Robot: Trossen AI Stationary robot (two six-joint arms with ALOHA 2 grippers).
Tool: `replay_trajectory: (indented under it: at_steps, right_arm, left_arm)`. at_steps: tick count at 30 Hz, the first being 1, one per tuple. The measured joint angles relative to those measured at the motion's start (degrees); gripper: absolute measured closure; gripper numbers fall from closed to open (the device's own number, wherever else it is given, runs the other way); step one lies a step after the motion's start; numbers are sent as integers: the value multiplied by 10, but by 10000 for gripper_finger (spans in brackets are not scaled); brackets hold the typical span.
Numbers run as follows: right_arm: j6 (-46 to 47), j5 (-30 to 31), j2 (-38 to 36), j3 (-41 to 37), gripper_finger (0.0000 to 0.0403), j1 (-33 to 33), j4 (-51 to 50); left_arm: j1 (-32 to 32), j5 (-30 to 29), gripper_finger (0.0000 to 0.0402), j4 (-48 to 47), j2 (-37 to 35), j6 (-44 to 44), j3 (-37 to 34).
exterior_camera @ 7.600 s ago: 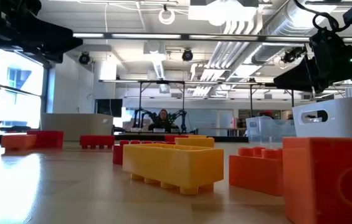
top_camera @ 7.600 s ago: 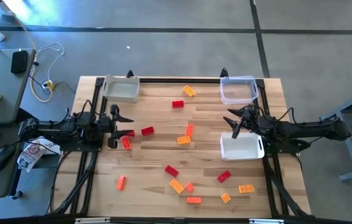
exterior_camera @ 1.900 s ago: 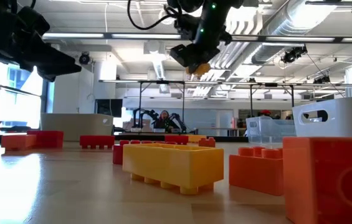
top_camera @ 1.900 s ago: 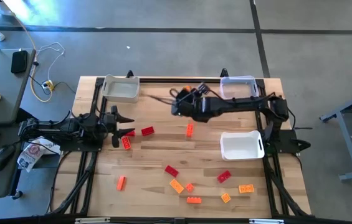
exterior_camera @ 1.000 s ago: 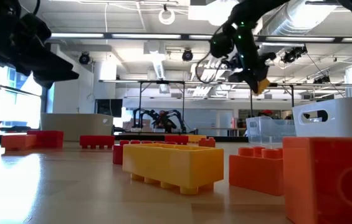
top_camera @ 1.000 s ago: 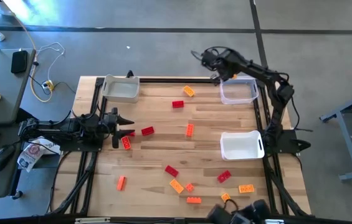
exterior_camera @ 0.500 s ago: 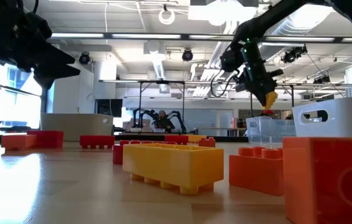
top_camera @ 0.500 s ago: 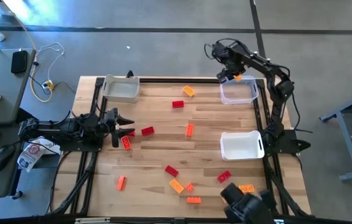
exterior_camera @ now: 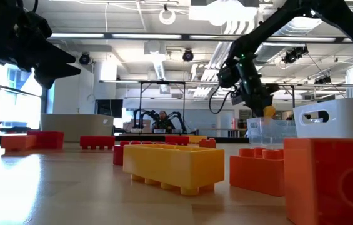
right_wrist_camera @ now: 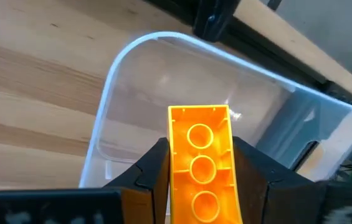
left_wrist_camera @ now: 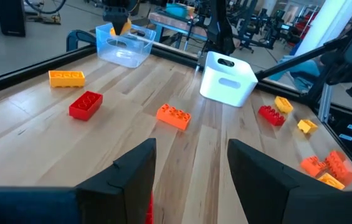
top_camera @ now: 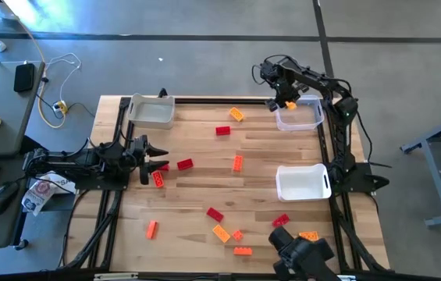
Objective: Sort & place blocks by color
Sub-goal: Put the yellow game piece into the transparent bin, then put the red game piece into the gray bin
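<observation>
We see the right gripper [right_wrist_camera: 200, 180] with its jaws drawn in narrow on a yellow-orange block [right_wrist_camera: 201, 165], which stands lengthwise between the two fingers [right_wrist_camera: 152, 171] with its hollow underside and three round sockets facing the wrist camera. That gripper [top_camera: 289, 101] hangs above the clear bin [top_camera: 298, 114] at the far right corner of the bench [top_camera: 204, 179], at the bin's left edge, the block above the bin's open top and not touching it. The right arm rises from its base at the bench's right side, folds high and reaches back down toward the bin; in the low view the gripper [exterior_camera: 265, 111] points downward above the bin's rim.

The left gripper [top_camera: 158, 160] is held up above the bench's left side, its jaws standing well apart and holding nothing, the arm stretched level toward the middle. A red block [top_camera: 158, 179] lies just beside it, another red block [top_camera: 184, 164] a little farther in.

The other blocks lie scattered on the bench, most toward the near edge, close to the white bin [top_camera: 303, 183].
</observation>
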Motion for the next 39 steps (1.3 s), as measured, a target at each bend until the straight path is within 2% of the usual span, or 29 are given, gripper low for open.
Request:
replay_trajectory:
  at_steps: [4, 8, 11, 18, 25, 30, 39]
  right_arm:
    - [-12, -28, 4, 0, 270, 0, -2]
    - [-13, -28, 5, 0, 227, 1, -2]
    - [-13, -22, 5, 0, 210, 3, -5]
    - [-7, -17, -8, 0, 203, 6, -19]
    - [-2, 7, -62, 0, 202, 21, -19]
    - [15, 41, -112, 0, 202, 43, -11]
    - [51, 33, -193, 0, 202, 109, 5]
  left_arm:
    - [0, 0, 216, 0, 0, 0, 0]
    - [0, 0, 216, 0, 0, 7, 0]
    - [0, 0, 216, 0, 0, 15, 0]
    - [0, 0, 216, 0, 0, 16, 0]
    - [0, 0, 216, -3, 10, 31, 19]
    - [0, -10, 216, -35, 53, 64, 66]
    - [0, -51, 216, -73, 191, 110, 143]
